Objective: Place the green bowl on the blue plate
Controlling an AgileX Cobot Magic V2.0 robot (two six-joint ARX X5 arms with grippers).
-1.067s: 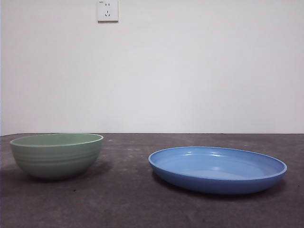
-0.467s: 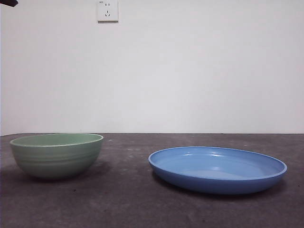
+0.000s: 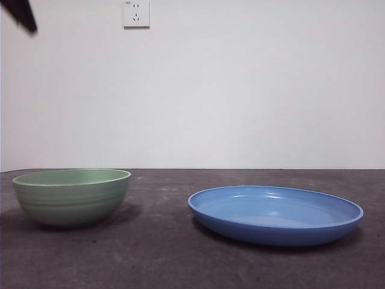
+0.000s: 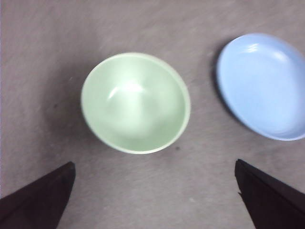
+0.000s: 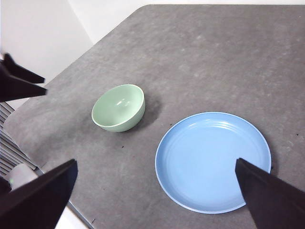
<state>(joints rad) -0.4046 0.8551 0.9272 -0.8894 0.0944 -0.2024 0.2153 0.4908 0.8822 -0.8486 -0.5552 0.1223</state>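
Observation:
The green bowl [image 3: 72, 195] stands upright and empty on the dark table at the left. The blue plate [image 3: 275, 214] lies flat to its right, a gap apart. My left gripper [image 4: 154, 163] is open and empty, high above the table just beside the bowl [image 4: 136, 102], with the plate [image 4: 264, 86] off to one side. It shows as a black tip [image 3: 23, 15] at the front view's top left corner. My right gripper [image 5: 156, 162] is open and empty, high over the table, looking down on the bowl [image 5: 118, 107] and the plate [image 5: 213, 160].
A white wall with a socket [image 3: 136, 13] stands behind the table. The right wrist view shows the table's rounded corner and edge [image 5: 52, 76] near the bowl, with the left arm's jaws hanging over that edge.
A black arm tip has come into the front view's top left corner and moved lower and further in. The bowl and the plate have not moved.

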